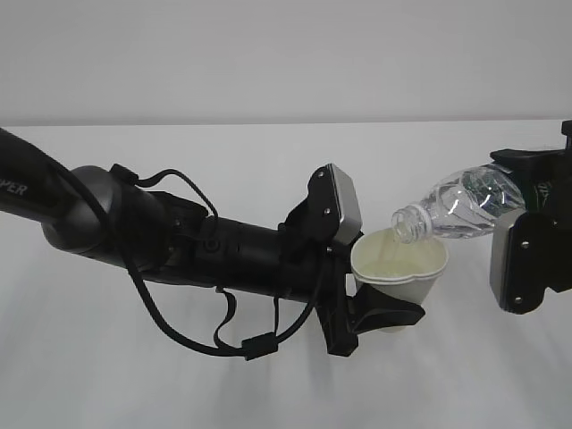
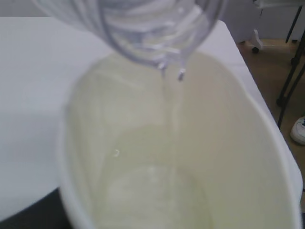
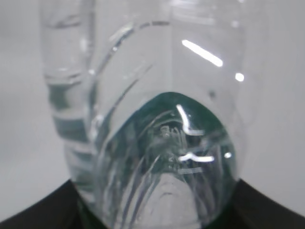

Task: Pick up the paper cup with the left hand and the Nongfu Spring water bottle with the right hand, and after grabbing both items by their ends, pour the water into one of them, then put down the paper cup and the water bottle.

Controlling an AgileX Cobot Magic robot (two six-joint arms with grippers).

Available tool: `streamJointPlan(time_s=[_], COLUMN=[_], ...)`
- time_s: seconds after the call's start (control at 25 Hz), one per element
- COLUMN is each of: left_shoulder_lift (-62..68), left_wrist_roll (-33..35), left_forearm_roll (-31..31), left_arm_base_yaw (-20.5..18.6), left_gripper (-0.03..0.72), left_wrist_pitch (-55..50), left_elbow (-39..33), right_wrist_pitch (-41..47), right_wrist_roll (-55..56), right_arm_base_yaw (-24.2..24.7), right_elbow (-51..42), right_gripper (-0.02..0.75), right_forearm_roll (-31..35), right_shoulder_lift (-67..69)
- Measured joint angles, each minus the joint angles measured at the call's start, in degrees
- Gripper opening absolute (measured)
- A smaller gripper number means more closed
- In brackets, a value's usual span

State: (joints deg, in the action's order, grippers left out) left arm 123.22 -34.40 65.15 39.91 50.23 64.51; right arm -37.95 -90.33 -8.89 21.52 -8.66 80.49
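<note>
Matte white table (image 1: 268, 384); left tool (image 1: 371, 308) grips squashed paper cup (image 1: 399, 268); right tool (image 1: 527, 241) clamps ribbed clear bottle (image 1: 460, 207).

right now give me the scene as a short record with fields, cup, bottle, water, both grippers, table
cup: white paper cup, upright, lifted off the table, rim squeezed out of round
bottle: clear plastic bottle, no cap, tipped with its mouth over the cup's rim
water: thin stream falling from the bottle mouth into the cup, shallow pool at the bottom
left gripper: shut on the cup's lower part
right gripper: shut on the bottle's base end
table: white top, nothing else seen on it
</note>
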Motion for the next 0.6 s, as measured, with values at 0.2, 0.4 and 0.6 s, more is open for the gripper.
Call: streamJointPlan(time_s=[0.2,0.4,0.6], left_shoulder_lift=[0.0,0.0,0.0], left_wrist_roll=[0.0,0.0,0.0], left_forearm_roll=[0.0,0.0,0.0], left_arm_base_yaw=[0.0,0.0,0.0], left_gripper=[0.426,0.426,0.426], left_wrist_pitch=[0.0,0.0,0.0], left_elbow=[0.0,0.0,0.0], right_wrist_pitch=[0.0,0.0,0.0], right_wrist_roll=[-0.2,-0.2,-0.3], right_arm_base_yaw=[0.0,0.0,0.0], right_elbow=[0.0,0.0,0.0], right_gripper=[0.396,0.396,0.396], right_forearm_roll=[0.0,0.0,0.0], right_shoulder_lift=[0.0,0.0,0.0])
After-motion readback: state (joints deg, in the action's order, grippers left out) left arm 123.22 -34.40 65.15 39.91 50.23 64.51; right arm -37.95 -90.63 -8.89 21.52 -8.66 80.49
